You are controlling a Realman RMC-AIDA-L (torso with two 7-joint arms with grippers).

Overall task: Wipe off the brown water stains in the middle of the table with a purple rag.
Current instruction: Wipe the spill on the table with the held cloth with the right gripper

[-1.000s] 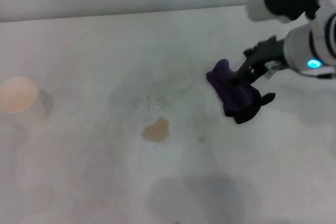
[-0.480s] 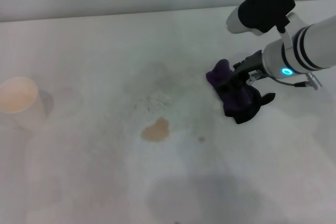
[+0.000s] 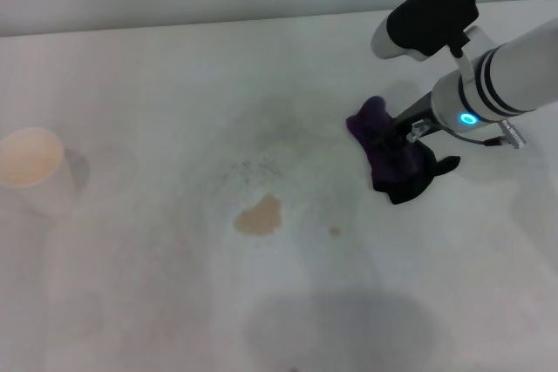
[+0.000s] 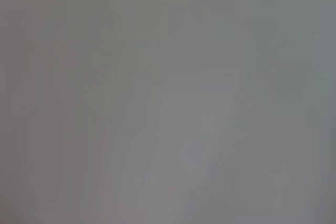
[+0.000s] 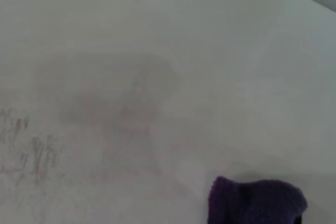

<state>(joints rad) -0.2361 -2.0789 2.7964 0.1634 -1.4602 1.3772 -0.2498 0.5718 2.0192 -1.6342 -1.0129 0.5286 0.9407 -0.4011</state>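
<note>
We've got the right claw (image 3: 408, 138) closing on the purple rag (image 3: 391, 156) (fingers mostly hidden), low over the bench (image 3: 157, 302), well right of the brown water stains (image 3: 260, 215).

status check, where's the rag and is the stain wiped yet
Right gripper down at the purple rag, grip not visible. Left arm out of view. Brown water stains unwiped, apart from the rag. Paper cup far left, not in the way.

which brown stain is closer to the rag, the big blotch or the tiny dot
The tiny brown dot: it lies closer to the purple rag than the large tan blotch.
</note>
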